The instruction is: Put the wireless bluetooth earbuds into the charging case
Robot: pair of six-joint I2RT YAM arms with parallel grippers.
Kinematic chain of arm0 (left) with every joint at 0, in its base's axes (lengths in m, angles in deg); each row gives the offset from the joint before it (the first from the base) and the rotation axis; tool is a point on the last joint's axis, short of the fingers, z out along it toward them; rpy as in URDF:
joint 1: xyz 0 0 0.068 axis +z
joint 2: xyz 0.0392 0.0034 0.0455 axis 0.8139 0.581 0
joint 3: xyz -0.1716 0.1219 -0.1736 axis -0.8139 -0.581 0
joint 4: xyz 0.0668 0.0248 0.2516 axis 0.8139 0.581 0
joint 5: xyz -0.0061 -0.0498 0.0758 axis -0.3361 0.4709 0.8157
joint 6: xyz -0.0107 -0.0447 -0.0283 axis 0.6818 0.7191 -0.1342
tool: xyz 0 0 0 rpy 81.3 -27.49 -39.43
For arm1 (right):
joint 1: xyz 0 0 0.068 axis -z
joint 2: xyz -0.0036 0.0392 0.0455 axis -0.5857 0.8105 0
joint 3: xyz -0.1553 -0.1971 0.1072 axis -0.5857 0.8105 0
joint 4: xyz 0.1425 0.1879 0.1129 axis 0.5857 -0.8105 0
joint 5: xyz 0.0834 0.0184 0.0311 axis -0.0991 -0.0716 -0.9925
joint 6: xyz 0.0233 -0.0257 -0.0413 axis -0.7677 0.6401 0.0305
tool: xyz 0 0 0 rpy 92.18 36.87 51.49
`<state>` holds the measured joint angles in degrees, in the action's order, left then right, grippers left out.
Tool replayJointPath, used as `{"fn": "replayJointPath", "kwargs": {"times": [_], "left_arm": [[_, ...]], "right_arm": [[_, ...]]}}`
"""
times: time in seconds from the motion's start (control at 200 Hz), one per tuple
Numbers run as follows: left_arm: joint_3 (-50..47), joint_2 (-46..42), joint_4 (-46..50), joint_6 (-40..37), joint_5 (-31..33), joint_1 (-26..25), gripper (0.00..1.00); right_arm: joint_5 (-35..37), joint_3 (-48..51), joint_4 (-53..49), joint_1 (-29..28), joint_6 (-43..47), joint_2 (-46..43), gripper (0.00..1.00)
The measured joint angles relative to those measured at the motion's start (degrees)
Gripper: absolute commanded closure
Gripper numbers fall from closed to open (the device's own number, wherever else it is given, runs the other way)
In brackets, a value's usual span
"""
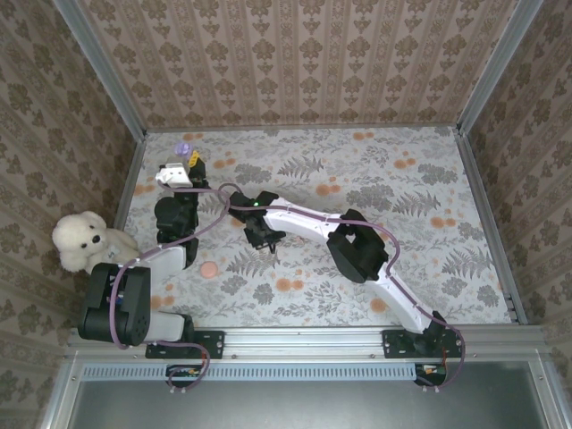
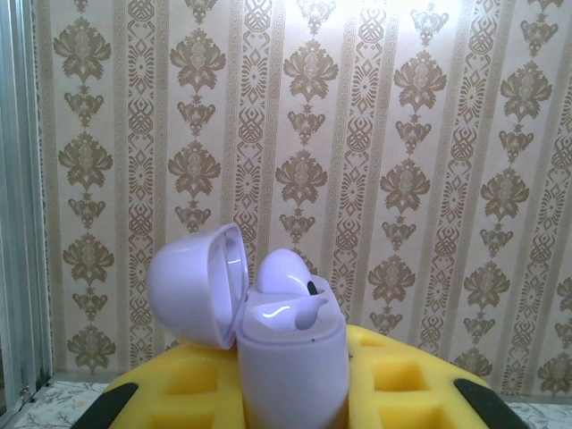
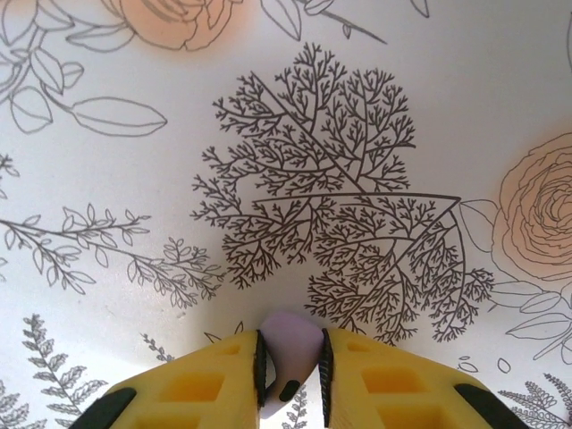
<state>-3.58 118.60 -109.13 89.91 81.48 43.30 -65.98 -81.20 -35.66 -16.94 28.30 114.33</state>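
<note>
In the left wrist view my left gripper (image 2: 291,380) is shut on the lilac charging case (image 2: 293,357), which stands upright between the yellow fingers (image 2: 183,380). Its lid (image 2: 198,286) is swung open to the left, and one earbud (image 2: 284,271) sits in it. From above, the case (image 1: 183,149) is held up near the table's back left. My right gripper (image 3: 291,366) is shut on a second lilac earbud (image 3: 293,344), just above the floral table cover. In the top view this gripper (image 1: 264,238) hangs left of the table's middle, apart from the case.
A white plush toy (image 1: 85,239) sits against the left wall. Patterned walls and metal corner posts (image 1: 98,67) enclose the table (image 1: 402,179). The right arm (image 1: 357,255) stretches diagonally across the middle; the left arm (image 1: 174,223) stands along the left side.
</note>
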Motion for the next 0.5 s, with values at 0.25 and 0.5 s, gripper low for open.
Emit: {"fn": "replayJointPath", "kwargs": {"times": [0.25, 0.5], "left_arm": [[0.02, 0.02, 0.00, 0.04, -0.20, -0.46, 1.00], [0.07, 0.02, 0.02, 0.04, -0.55, -0.79, 1.00]], "right_arm": [[-1.33, 0.35, 0.00, 0.55, 1.09, -0.22, 0.63], [-4.35, 0.81, 0.37, 2.23, -7.50, -0.48, 0.63]]}}
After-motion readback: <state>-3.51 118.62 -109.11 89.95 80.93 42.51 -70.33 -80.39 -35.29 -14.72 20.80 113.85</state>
